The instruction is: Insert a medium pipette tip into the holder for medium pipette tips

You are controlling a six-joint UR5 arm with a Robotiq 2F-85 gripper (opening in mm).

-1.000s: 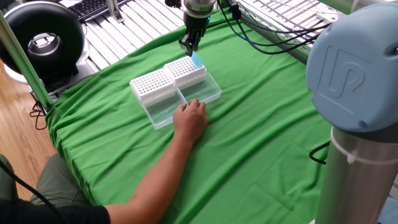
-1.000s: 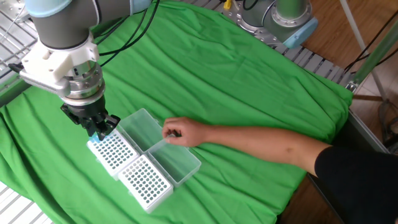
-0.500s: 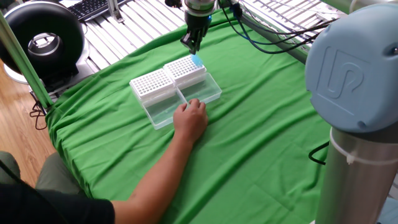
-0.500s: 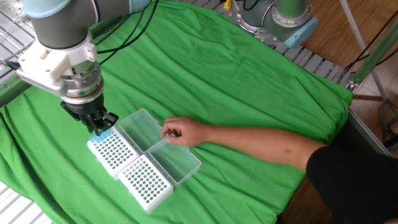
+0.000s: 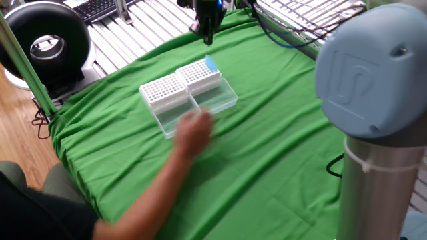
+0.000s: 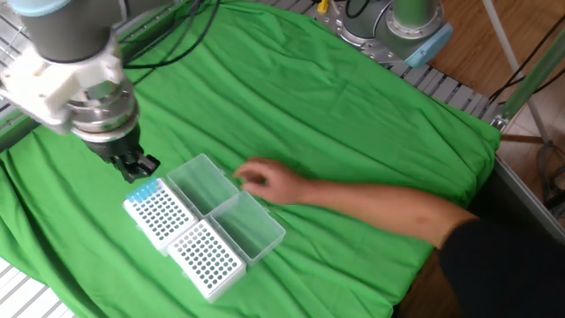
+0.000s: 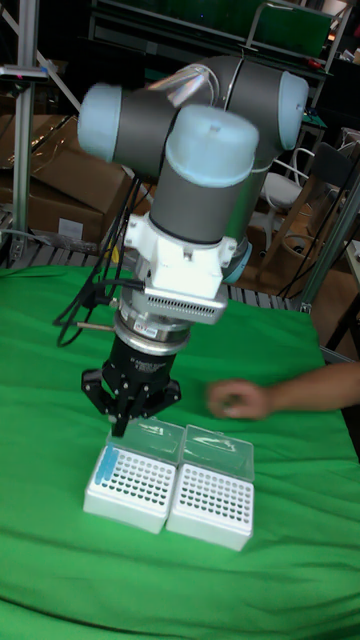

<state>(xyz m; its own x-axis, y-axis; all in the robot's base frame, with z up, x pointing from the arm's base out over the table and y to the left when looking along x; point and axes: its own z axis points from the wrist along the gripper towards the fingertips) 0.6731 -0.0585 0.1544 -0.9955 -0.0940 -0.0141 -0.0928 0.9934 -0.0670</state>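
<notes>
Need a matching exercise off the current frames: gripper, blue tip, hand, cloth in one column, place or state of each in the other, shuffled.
Things
1. gripper
2. blue tip
3. person's hand
4. cloth

Place or state
A. motion-blurred, beside the clear lids
B. green, spread under everything
C. in the air over the white rack, touching nothing
D. at a corner of that rack's top

Pairs: 1-C, 2-D, 3-A, 4-B
</notes>
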